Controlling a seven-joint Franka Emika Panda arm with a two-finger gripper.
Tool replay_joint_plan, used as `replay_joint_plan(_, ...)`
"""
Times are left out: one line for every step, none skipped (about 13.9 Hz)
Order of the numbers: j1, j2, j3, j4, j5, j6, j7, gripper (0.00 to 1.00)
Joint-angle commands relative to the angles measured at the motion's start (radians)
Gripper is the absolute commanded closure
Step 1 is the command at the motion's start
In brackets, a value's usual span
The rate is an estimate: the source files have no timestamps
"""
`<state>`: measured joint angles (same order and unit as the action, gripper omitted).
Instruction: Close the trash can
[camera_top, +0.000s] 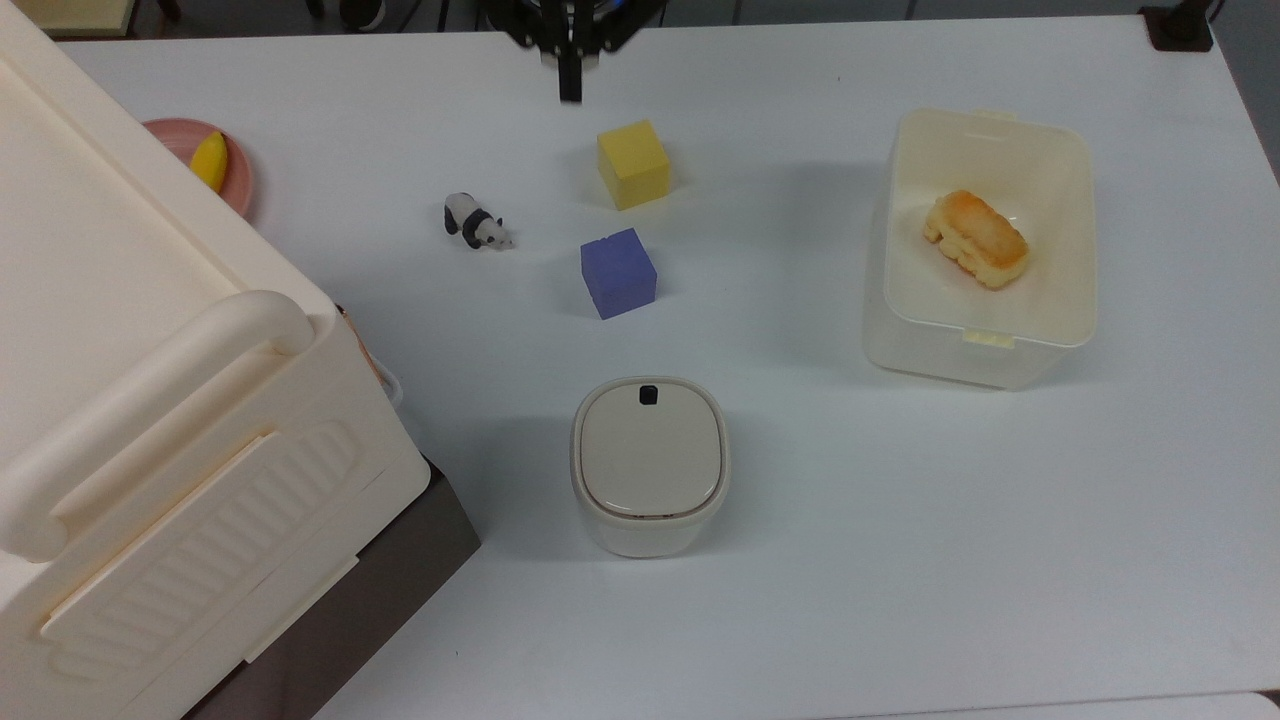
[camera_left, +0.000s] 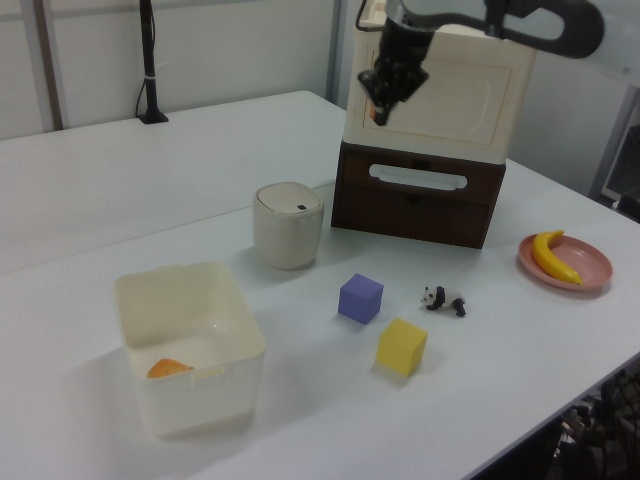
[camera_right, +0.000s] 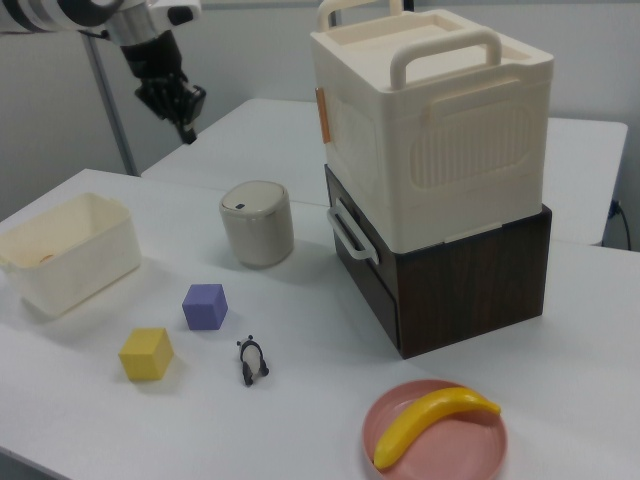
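Overhead, in the top view, the trash can (camera_top: 650, 465) stands on the white table (camera_top: 900, 560) with its lid flat and shut, below the purple cube (camera_top: 618, 272); the gripper (camera_top: 570, 90) is at the upper edge, fingers pressed together. From the left view, the gripper (camera_left: 380, 108) hangs high before the cream box (camera_left: 450, 90). From the right view, the trash can (camera_right: 257, 222) sits beside the brown drawer unit (camera_right: 440, 270).
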<state>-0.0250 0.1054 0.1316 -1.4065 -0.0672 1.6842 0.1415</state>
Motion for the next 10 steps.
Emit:
replay_joint_plan(0.007, -0.076, -0.018, -0.049, -0.003, -0.1, 0.017, 0.66)
replay_joint_plan(0.007, -0.079, -0.024, -0.045, -0.005, -0.101, 0.013, 0.61)
replay_joint_plan(0.005, -0.088, -0.038, -0.045, -0.006, -0.112, 0.004, 0.5)
replay_joint_plan(-0.003, -0.095, -0.043, -0.045, -0.008, -0.129, 0.001, 0.44)
replay_joint_plan(-0.007, -0.095, -0.043, -0.046, -0.008, -0.144, -0.006, 0.35)
replay_joint_plan(-0.007, -0.096, -0.043, -0.051, -0.013, -0.165, -0.017, 0.21)
replay_joint_plan(-0.007, -0.096, -0.043, -0.051, -0.023, -0.182, -0.026, 0.0)
replay_joint_plan(-0.007, -0.099, -0.043, -0.052, -0.032, -0.193, -0.039, 0.0)
replay_joint_plan(-0.007, -0.105, -0.043, -0.055, -0.034, -0.193, -0.052, 0.0)
replay_joint_plan(-0.009, -0.108, -0.043, -0.06, -0.034, -0.192, -0.056, 0.0)
